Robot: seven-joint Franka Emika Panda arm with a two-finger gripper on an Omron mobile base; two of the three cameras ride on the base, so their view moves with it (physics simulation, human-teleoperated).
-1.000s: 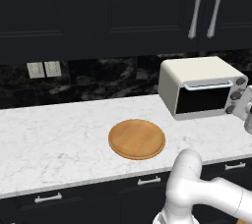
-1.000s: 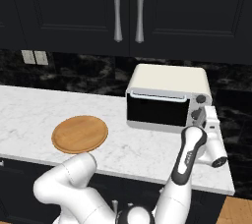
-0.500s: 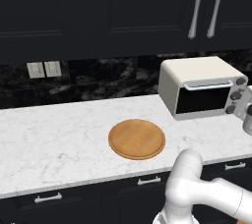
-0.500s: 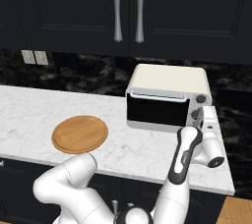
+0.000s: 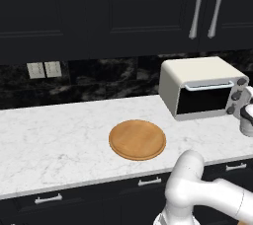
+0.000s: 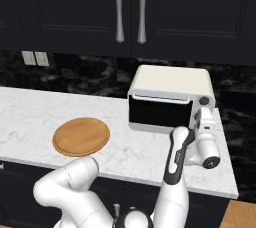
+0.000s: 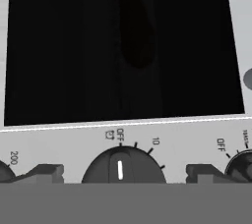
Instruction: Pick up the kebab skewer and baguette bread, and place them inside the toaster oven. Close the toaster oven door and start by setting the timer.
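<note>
The cream-white toaster oven [image 5: 197, 73] [image 6: 172, 79] stands at the counter's right end, with its dark glass toaster oven door [image 5: 202, 99] [image 6: 159, 112] [image 7: 123, 46] shut. My gripper [image 6: 203, 118] [image 5: 246, 113] [image 7: 125, 173] is open at the oven's right front, against the knob panel. In the hand view its two tips stand either side of a grey timer knob [image 7: 120, 166] whose white mark points at OFF. Nothing is between the fingers. The kebab skewer and the baguette bread are hidden from view.
A bare round wooden plate [image 5: 137, 139] [image 6: 81, 136] lies on the white marble counter [image 5: 54, 140] left of the oven. Dark upper cabinets with silver handles [image 6: 130, 9] hang above. The counter's right edge lies just beyond the hand.
The hand has edged slightly closer to the oven's knob panel. Its jaws stay wide and nothing else has moved.
</note>
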